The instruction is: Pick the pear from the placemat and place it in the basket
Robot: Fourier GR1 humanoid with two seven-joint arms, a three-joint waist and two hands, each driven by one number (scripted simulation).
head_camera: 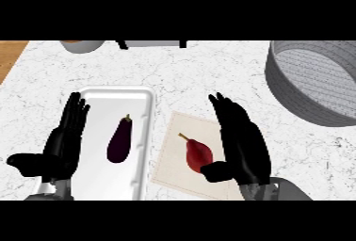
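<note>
The pear [199, 155], dark red with a thin stem pointing up and to the left, lies on the pale placemat [175, 162] near the middle of the white marbled bench [208, 70]. The right robot hand [245, 146] stands just beside the pear on its right, fingers straight and pressed together, pointing away from the robot; its thumb bends in toward the pear's lower end, though whether it touches cannot be told. To the left of the placemat sits a white tray [115, 94] with a dark purple eggplant [120, 141] lying in it. The left robot hand [62, 141] rests at the tray's left edge, fingers straight and thumb spread outward. The grey basket [306, 94] sits well apart at the bench's upper right.
</note>
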